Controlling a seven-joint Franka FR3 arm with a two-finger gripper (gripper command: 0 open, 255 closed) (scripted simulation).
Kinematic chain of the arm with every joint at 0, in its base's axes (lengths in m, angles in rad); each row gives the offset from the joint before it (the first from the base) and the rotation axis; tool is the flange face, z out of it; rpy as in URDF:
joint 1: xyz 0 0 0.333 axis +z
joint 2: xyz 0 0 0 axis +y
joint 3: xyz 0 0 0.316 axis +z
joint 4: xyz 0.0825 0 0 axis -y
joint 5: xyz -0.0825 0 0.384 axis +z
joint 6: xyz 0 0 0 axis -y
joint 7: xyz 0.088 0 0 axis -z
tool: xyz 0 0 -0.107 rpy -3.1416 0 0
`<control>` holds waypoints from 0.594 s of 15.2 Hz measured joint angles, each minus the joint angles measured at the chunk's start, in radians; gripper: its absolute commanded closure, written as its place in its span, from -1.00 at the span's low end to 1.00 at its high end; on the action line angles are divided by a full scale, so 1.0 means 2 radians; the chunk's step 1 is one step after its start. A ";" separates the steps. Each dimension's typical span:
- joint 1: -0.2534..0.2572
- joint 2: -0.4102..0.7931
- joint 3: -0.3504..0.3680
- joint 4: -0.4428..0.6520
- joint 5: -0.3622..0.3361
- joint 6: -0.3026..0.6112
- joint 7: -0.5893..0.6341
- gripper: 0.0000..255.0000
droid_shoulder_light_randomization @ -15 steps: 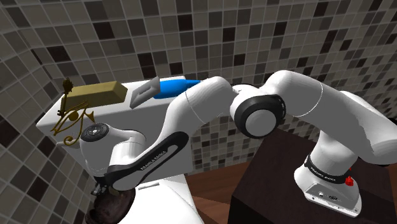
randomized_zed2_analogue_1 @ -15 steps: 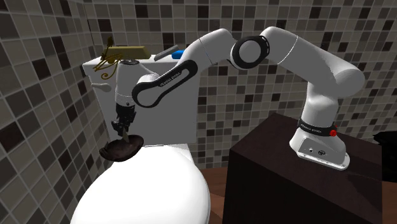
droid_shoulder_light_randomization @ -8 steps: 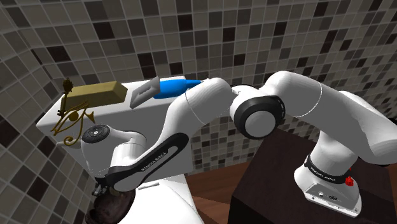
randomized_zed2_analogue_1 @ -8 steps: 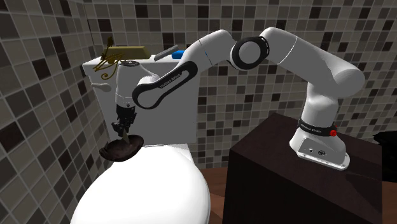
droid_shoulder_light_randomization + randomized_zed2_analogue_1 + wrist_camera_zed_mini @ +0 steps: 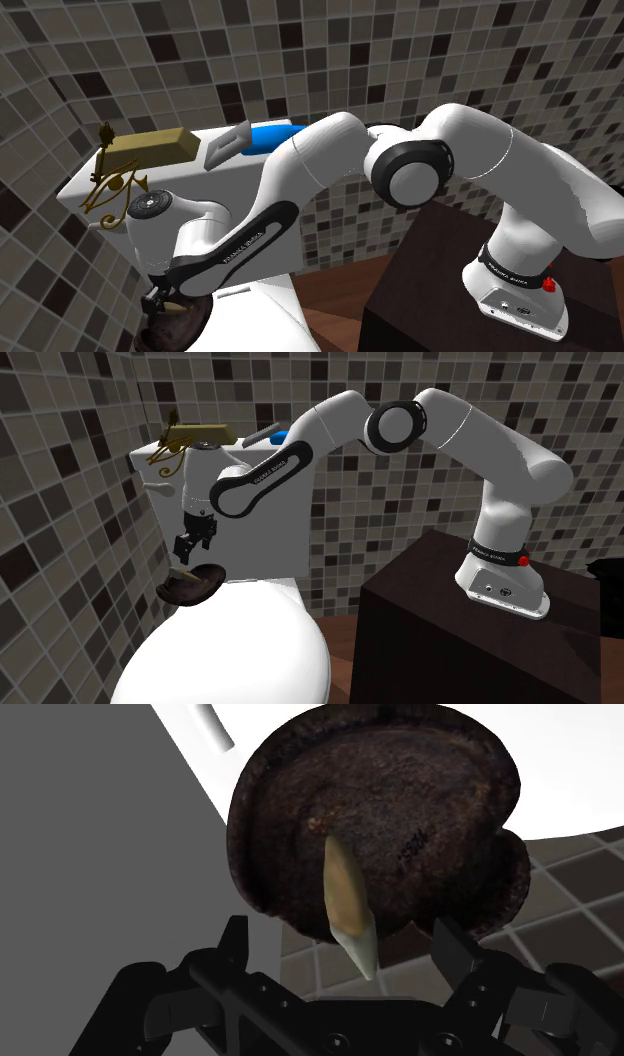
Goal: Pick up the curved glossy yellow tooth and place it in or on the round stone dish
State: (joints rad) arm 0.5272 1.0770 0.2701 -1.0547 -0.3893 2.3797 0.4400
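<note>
The round dark brown stone dish (image 5: 375, 824) rests on the edge of a white toilet lid (image 5: 250, 642), next to the tiled wall. The curved yellow tooth (image 5: 345, 894) lies in the dish with its pale tip pointing up towards my hand. My black gripper (image 5: 342, 926) hangs just above the dish, open, and its fingers (image 5: 236, 944) stand apart on either side of the tooth without touching it. From the side, the gripper (image 5: 192, 547) is a short way above the dish (image 5: 190, 585). In the shoulder view, the gripper (image 5: 160, 300) sits over the dish (image 5: 175, 325) at the bottom edge.
Behind the arm a white toilet tank (image 5: 75, 185) carries a gold bar (image 5: 150, 145), a gold eye-shaped ornament (image 5: 115, 185) and a blue object (image 5: 270, 135). The dark stand (image 5: 450, 632) is at the second exterior view's right. Tiled walls close in near the dish.
The fingers have opened and let go of the tooth, which now lies in the dish. The hand has risen slightly above the dish.
</note>
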 measured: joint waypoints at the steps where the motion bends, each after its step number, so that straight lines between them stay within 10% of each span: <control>1: -0.003 -0.016 0.002 -0.014 0.001 -0.002 0.001 -1.00; 9: -0.008 -0.048 0.005 -0.045 0.002 -0.003 0.005 -1.00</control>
